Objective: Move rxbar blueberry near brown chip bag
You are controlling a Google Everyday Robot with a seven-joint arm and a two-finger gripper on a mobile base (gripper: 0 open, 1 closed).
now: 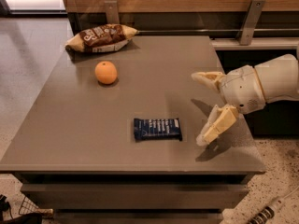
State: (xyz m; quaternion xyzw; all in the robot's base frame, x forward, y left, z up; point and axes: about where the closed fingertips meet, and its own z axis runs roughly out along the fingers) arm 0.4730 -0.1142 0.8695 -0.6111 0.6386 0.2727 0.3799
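The gripper point(198, 109) hung wide open and empty. One bar point(157, 129) lay just beside its fingertips, with one orange point(106, 72) and one bag point(101, 37) well beyond.

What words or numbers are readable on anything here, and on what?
brown chip bag: white lettering, too blurred to read.
rxbar blueberry: white lettering, too small to read.
orange: no text.
gripper, open, over the table's right side beside the bar: no text.

Cream two-finger gripper point(204, 107) is hovering over the right side of the grey table point(154, 69), fingers spread wide, just right of the flat navy-blue rxbar blueberry point(157, 129); puffy brown chip bag point(101, 37) is lying at the far-left corner, round orange point(106, 72) sitting near it
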